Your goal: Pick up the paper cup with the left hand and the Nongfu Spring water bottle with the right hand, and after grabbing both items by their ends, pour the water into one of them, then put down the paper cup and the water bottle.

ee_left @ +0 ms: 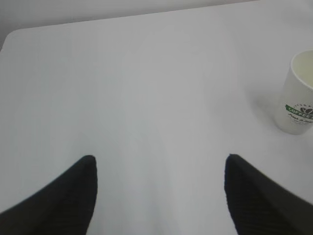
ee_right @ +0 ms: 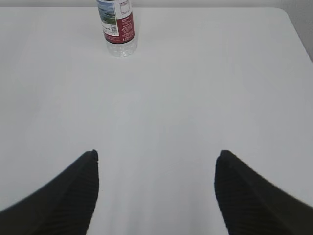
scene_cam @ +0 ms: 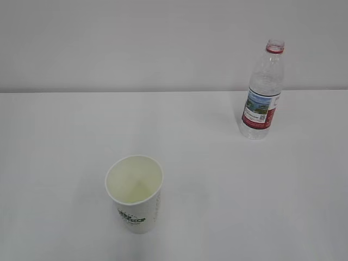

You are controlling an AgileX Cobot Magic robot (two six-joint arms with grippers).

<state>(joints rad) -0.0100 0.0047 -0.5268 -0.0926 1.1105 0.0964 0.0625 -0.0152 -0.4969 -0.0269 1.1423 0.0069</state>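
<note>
White smooth table (scene_cam: 228, 206) holds printed, seemingly empty paper cup (scene_cam: 135, 194).

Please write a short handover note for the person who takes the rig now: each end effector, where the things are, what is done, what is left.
Left end effector: open, empty, over bare table; paper cup ahead to its right.
Right end effector: open, empty; water bottle ahead, slightly to its left.
Cup stands upright near the front, looks empty. Bottle stands upright, uncapped, far right.
Done: nothing yet.
Left: grasp both, pour, put both down.
</note>
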